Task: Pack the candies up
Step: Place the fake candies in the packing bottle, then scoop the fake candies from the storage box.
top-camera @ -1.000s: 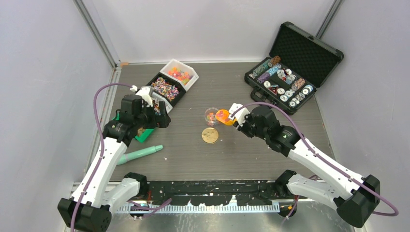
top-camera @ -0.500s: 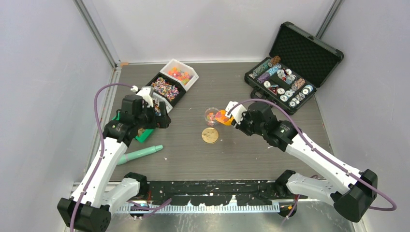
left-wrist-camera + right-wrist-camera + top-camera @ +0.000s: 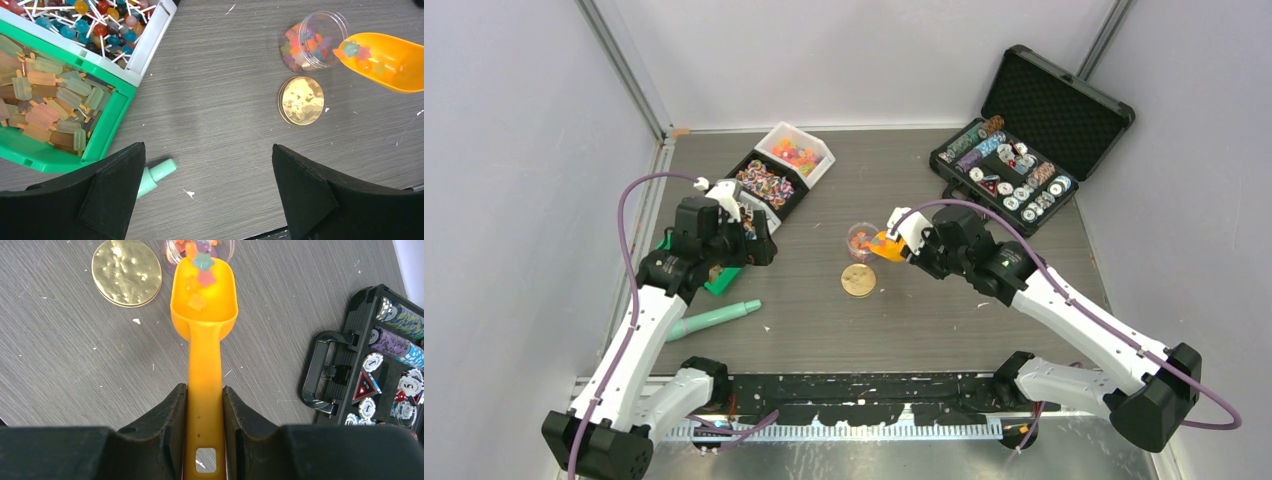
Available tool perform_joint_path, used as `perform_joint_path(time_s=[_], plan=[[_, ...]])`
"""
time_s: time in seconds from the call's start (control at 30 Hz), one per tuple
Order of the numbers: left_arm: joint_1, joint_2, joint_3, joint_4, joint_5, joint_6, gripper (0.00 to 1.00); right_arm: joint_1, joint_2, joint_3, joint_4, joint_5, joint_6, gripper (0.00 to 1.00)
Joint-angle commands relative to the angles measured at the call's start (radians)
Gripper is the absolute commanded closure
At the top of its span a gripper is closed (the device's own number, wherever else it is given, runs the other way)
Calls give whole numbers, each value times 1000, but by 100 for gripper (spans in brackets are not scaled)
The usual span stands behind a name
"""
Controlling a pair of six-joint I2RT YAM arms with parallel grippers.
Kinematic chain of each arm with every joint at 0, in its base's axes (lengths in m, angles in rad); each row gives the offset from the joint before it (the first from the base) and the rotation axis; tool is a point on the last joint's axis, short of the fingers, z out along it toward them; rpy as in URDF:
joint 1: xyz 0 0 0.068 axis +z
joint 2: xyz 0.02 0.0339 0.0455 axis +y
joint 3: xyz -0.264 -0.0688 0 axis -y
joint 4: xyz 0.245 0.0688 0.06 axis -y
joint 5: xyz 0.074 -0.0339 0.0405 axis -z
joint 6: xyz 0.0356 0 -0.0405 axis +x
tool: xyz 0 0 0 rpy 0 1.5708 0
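R gripper clamps scoop w/ candies at jar mouth; L gripper wide open.

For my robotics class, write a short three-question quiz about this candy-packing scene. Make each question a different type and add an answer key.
1. True or false: the left gripper holds the orange scoop.
2. The gold disc lies: A) beside the clear jar B) inside it C) in the scoop.
3. Fill in: the candies in the scoop are ____-shaped.
Key: 1 false, the right gripper grips its handle; 2 A; 3 star.
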Motion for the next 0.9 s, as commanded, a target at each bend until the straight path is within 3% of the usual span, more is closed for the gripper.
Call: perform_joint_path(time_s=[0.0, 0.87], plan=[[-3, -20, 34, 6, -16, 22, 0, 10, -1, 66, 1, 3, -11, 100], [-3, -26, 37, -6, -58, 15, 0, 48, 102, 249, -207, 43, -30, 100]])
